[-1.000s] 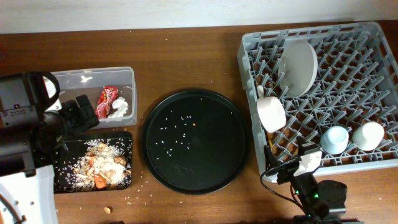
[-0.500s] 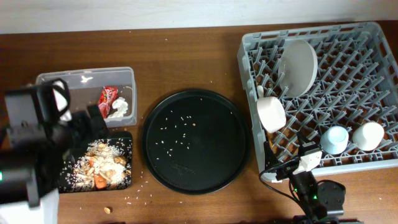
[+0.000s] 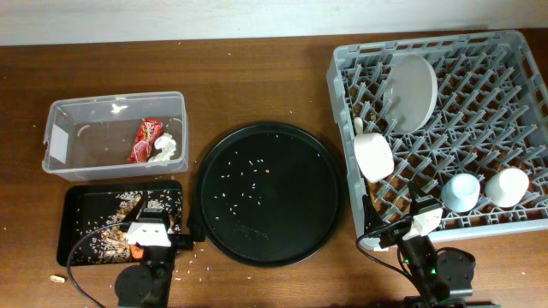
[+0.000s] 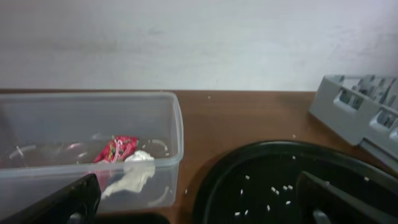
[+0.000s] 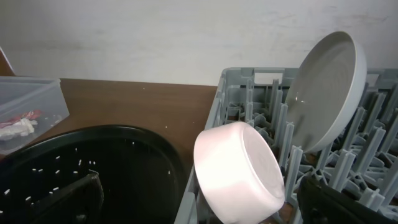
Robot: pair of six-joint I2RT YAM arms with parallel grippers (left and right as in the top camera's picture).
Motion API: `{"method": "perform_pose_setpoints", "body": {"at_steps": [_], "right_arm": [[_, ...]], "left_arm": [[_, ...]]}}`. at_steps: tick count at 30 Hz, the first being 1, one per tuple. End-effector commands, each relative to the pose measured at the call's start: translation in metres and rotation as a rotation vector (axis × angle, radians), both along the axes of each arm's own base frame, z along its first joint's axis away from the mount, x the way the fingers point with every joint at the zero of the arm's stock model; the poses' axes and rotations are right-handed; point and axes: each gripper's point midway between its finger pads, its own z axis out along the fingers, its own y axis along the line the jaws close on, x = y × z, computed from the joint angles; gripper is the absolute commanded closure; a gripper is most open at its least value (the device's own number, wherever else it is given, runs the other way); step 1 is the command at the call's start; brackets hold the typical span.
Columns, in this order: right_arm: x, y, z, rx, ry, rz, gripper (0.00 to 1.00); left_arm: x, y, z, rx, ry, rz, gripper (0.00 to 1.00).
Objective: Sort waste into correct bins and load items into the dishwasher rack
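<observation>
The red wrapper and white tissue lie in the clear tub; both also show in the left wrist view, wrapper and tissue. Rice scraps and the carrot lie in the shallow black tray. The grey rack holds the plate, the white bowl, the blue cup and the white cup. My left gripper is open and empty, high above the black tray's right end. My right gripper is open and empty, just in front of the bowl.
The large round black tray with scattered rice grains lies between the bins and the rack. A few crumbs lie on the table by the front edge. The fork and chopsticks cannot be made out.
My left arm has pulled back from over the tub and black tray to the front edge, uncovering both bins. The right arm has barely moved.
</observation>
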Motion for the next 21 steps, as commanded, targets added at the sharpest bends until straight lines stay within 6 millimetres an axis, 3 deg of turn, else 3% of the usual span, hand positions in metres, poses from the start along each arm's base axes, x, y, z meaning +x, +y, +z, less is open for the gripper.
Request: {"method": "perform_pose_setpoints", "body": {"at_steps": [1,21], "right_arm": [[-0.0001,-0.0007,-0.0023,-0.003,0.002,-0.001,0.01],[-0.0001,-0.0008,-0.0023,-0.003,0.002,-0.001,0.01]], "left_arm": [[0.0034,0.0153,-0.0156,0.019,0.01,0.06,0.01],[0.0034,0.0171,-0.0154,0.019,0.009,0.067,0.01]]}}
